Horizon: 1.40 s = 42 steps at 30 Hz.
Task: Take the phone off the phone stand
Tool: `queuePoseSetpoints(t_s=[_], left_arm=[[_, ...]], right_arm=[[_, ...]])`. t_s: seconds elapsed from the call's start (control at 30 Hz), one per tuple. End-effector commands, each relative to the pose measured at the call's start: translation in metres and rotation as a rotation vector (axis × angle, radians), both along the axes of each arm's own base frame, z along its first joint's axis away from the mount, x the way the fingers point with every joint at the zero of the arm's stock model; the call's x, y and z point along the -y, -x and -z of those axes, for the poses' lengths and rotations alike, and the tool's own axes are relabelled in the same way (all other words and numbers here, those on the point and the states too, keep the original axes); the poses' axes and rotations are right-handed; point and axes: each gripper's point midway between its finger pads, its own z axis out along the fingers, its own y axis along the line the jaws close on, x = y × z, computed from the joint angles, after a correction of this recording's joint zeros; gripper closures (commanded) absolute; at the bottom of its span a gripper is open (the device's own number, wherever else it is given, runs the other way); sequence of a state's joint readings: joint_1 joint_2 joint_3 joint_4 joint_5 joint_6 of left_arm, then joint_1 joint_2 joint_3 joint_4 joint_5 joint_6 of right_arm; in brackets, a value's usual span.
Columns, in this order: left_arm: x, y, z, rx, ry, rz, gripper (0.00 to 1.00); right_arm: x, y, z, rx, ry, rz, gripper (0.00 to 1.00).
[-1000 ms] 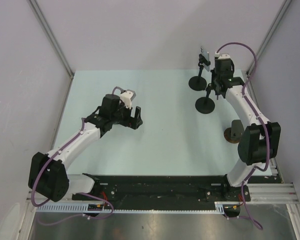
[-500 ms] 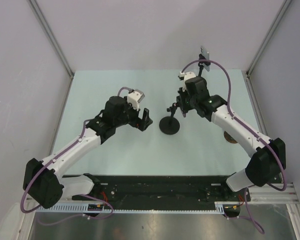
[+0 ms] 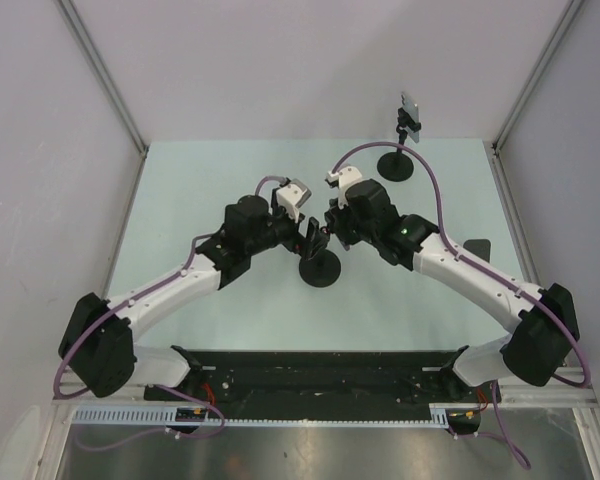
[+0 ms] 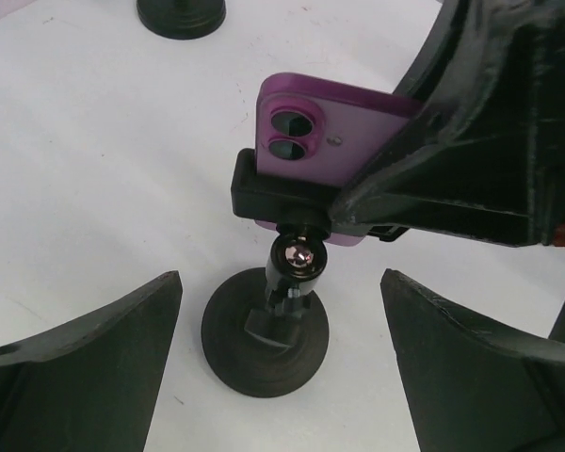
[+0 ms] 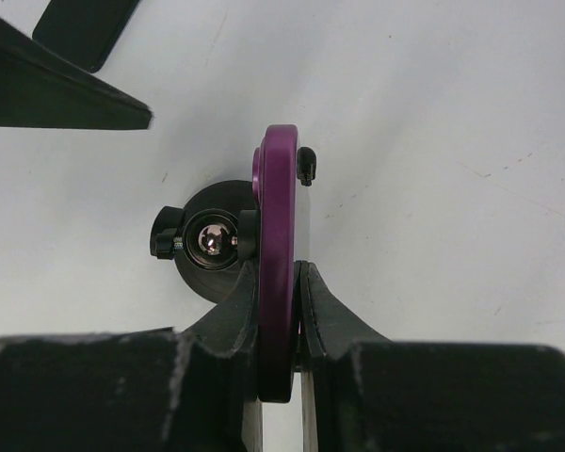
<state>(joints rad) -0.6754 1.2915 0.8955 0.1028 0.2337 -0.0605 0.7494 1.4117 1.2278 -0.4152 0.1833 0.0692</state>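
Note:
A purple phone (image 4: pixel 330 122) sits edge-up in the clamp of a black phone stand (image 4: pixel 264 334), whose round base (image 3: pixel 318 272) rests on the table's middle. My right gripper (image 5: pixel 279 273) is shut on the phone (image 5: pixel 278 217), one finger on each face; its fingers (image 4: pixel 471 141) show in the left wrist view. My left gripper (image 4: pixel 279 287) is open and empty, its jaws wide apart on either side of the stand's stem, touching nothing. In the top view the left gripper (image 3: pixel 302 236) faces the right gripper (image 3: pixel 330 230) over the stand.
A second black stand (image 3: pixel 397 165) with a small phone (image 3: pixel 410 108) on top stands at the back right; its base shows in the left wrist view (image 4: pixel 179 14). A dark object (image 3: pixel 475 247) lies by the right arm.
My right gripper has carried the phone and stand leftward from the back right to the table's middle. My left arm has swung right and now brackets the stand.

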Motion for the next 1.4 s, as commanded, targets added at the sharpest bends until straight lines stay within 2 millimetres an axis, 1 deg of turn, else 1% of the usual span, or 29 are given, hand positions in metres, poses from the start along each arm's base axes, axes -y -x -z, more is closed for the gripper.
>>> queuePoseSetpoints(t_s=[0.0, 0.03, 0.07, 0.2, 0.3, 0.37, 0.4, 0.47, 0.5, 0.57, 0.63, 0.7, 0.73, 0.77, 0.8, 0.83, 0.87, 0.9, 0.93, 0.97, 1.0, 1.07, 1.2, 1.27, 1.37], left_arm=[[0.016, -0.007, 0.001, 0.081, 0.003, 0.053, 0.08], [0.018, -0.009, 0.009, 0.068, -0.006, 0.053, 0.09], [0.02, -0.012, 0.009, 0.091, -0.017, 0.06, 0.09], [0.024, -0.017, 0.021, 0.098, -0.041, 0.067, 0.12], [0.024, -0.024, 0.029, 0.095, -0.053, 0.044, 0.16], [0.025, -0.028, 0.032, 0.093, -0.053, 0.034, 0.22], [0.026, -0.028, 0.038, 0.082, -0.058, 0.032, 0.28], [0.027, -0.028, 0.039, 0.079, -0.052, 0.038, 0.34], [0.027, -0.027, 0.045, 0.066, -0.057, 0.04, 0.41], [0.029, -0.026, 0.049, 0.06, -0.06, 0.048, 0.46], [0.029, -0.023, 0.054, 0.058, -0.066, 0.057, 0.65], [0.031, -0.019, 0.057, 0.065, -0.079, 0.07, 0.75], [0.031, -0.018, 0.058, 0.067, -0.082, 0.072, 0.78], [0.031, -0.017, 0.057, 0.073, -0.084, 0.076, 0.81], [0.031, -0.015, 0.059, 0.07, -0.088, 0.078, 0.88], [0.031, -0.014, 0.058, 0.075, -0.087, 0.08, 0.92], [0.03, -0.014, 0.059, 0.074, -0.089, 0.079, 0.96], [0.031, -0.012, 0.061, 0.073, -0.093, 0.084, 1.0], [0.032, -0.011, 0.061, 0.074, -0.091, 0.089, 0.99], [0.032, -0.01, 0.062, 0.075, -0.094, 0.09, 1.0], [0.033, -0.008, 0.063, 0.076, -0.098, 0.095, 1.0], [0.033, -0.007, 0.065, 0.075, -0.104, 0.097, 1.0], [0.036, -0.003, 0.067, 0.077, -0.106, 0.105, 1.0], [0.037, -0.001, 0.067, 0.075, -0.107, 0.11, 1.0], [0.038, 0.0, 0.067, 0.075, -0.106, 0.107, 1.0]], right_arm=[[-0.018, -0.008, -0.066, 0.176, -0.177, -0.014, 1.0], [-0.019, -0.008, -0.067, 0.177, -0.183, -0.016, 1.0], [-0.019, -0.008, -0.066, 0.174, -0.181, -0.019, 1.0], [-0.024, -0.006, -0.067, 0.172, -0.191, -0.044, 1.0], [-0.026, -0.004, -0.067, 0.171, -0.194, -0.058, 1.0], [-0.027, -0.003, -0.066, 0.171, -0.192, -0.061, 1.0], [-0.027, -0.002, -0.066, 0.17, -0.192, -0.064, 1.0], [-0.026, -0.002, -0.068, 0.173, -0.194, -0.059, 0.98], [-0.025, -0.002, -0.068, 0.174, -0.195, -0.059, 0.98], [-0.025, -0.001, -0.07, 0.175, -0.201, -0.057, 0.97], [-0.025, 0.0, -0.07, 0.174, -0.204, -0.057, 0.95], [-0.024, 0.0, -0.072, 0.176, -0.207, -0.051, 0.92], [-0.024, 0.0, -0.074, 0.179, -0.211, -0.047, 0.9], [-0.022, -0.001, -0.076, 0.186, -0.213, -0.039, 0.86], [-0.02, -0.002, -0.079, 0.193, -0.217, -0.026, 0.84], [-0.018, -0.002, -0.08, 0.197, -0.222, -0.011, 0.82], [-0.014, -0.005, -0.083, 0.206, -0.226, 0.022, 0.75], [-0.012, -0.005, -0.086, 0.215, -0.231, 0.032, 0.71], [-0.011, -0.006, -0.089, 0.223, -0.235, 0.038, 0.67], [-0.01, -0.007, -0.09, 0.226, -0.238, 0.048, 0.59], [-0.01, -0.007, -0.095, 0.239, -0.252, 0.052, 0.55], [-0.009, -0.008, -0.099, 0.25, -0.261, 0.059, 0.47], [-0.004, -0.014, -0.099, 0.265, -0.259, 0.103, 0.46], [-0.005, -0.016, -0.095, 0.261, -0.247, 0.107, 0.46], [-0.007, -0.019, -0.083, 0.241, -0.218, 0.11, 0.46]])
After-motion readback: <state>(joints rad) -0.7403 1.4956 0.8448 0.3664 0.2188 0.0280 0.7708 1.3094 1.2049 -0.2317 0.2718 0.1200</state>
